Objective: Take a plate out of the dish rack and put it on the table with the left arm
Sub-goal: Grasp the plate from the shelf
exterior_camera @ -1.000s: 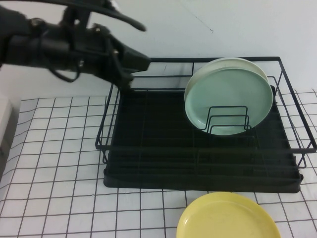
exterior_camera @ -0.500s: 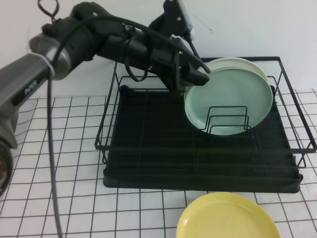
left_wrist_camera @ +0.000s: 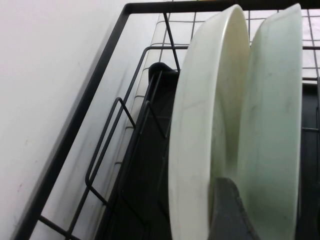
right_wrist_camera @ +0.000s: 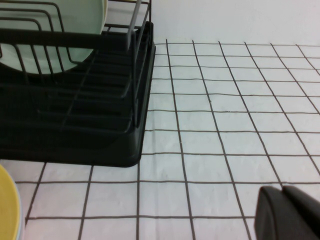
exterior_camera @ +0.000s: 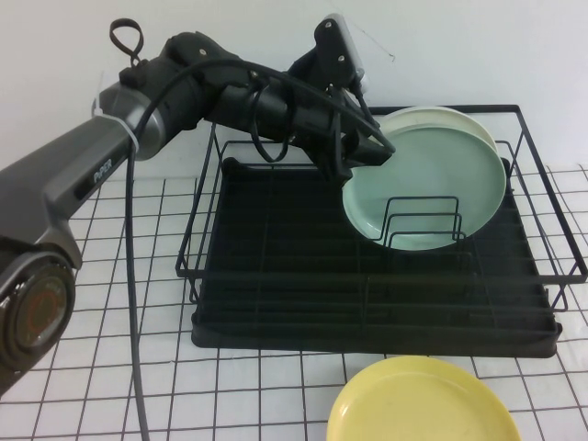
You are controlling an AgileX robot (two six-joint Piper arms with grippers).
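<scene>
The pale mint-green plate (exterior_camera: 427, 184) stands on edge in the dish rack (exterior_camera: 276, 276), at its back right, with a cream-white plate (exterior_camera: 432, 112) just behind it. My left gripper (exterior_camera: 372, 152) is open at the mint plate's upper left rim. In the left wrist view one finger (left_wrist_camera: 231, 210) sits in the gap between the cream plate (left_wrist_camera: 205, 125) and the mint plate (left_wrist_camera: 275, 125); the other finger is out of view. My right gripper (right_wrist_camera: 290, 215) is shut and empty, low over the table (right_wrist_camera: 225, 125) to the right of the rack (right_wrist_camera: 75, 135).
A yellow plate (exterior_camera: 423, 404) lies on the gridded table (exterior_camera: 110, 276) in front of the rack; its edge also shows in the right wrist view (right_wrist_camera: 7, 205). Wire dividers (exterior_camera: 423, 220) stand in front of the mint plate. A white wall is behind the rack.
My left arm has swung right from the rack's back left corner to the plates' rim, and over the last half second it edged closer. The plates have not moved.
</scene>
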